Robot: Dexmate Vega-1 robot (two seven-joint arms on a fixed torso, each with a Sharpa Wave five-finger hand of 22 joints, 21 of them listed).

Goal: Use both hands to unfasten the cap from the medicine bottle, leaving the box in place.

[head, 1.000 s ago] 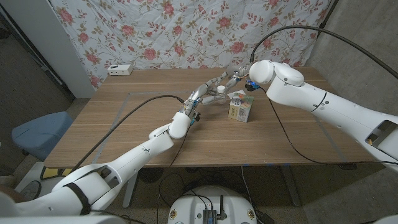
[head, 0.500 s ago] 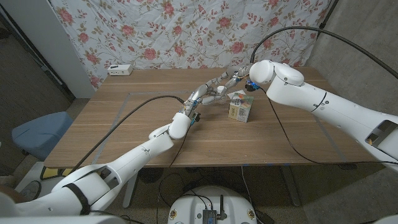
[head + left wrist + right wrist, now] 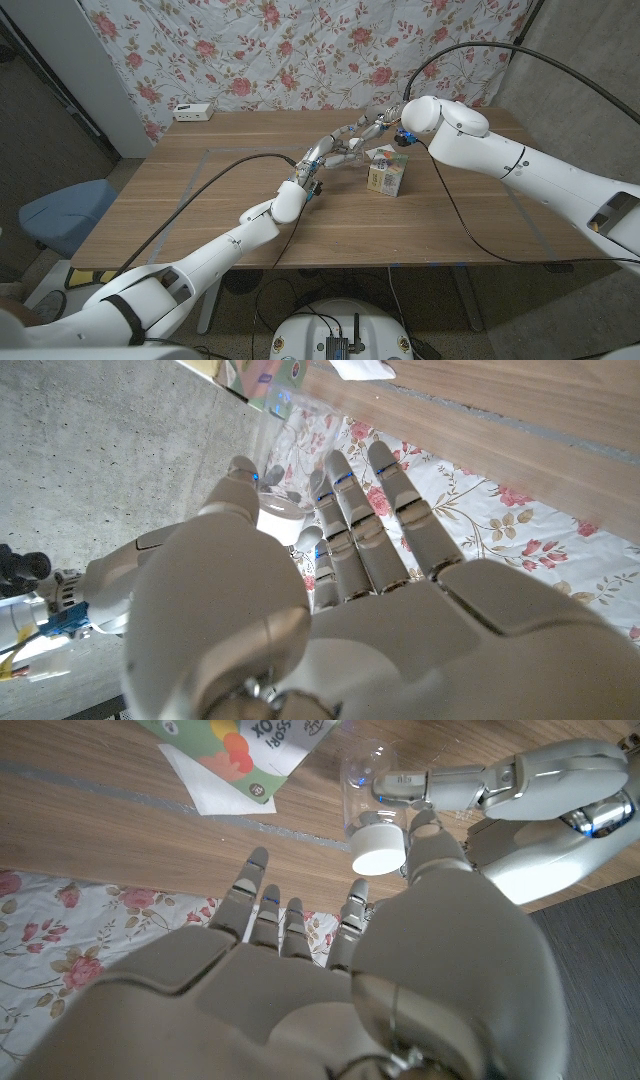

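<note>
Holding the clear plastic medicine bottle [image 3: 362,782] with its round white cap [image 3: 377,848] just beside the colourful printed cardboard box [image 3: 386,175], the left hand [image 3: 335,148] wraps its fingers round the bottle's body. The right hand [image 3: 381,127] touches the cap with its thumb, other fingers spread. Compared with a second ago, both hands and the bottle sit almost unchanged; the box stays put on the wooden table [image 3: 200,200].

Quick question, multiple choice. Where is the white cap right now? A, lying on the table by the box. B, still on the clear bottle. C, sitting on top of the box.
B: in the right wrist view the white cap sits on the end of the clear bottle, which the left hand holds.
</note>
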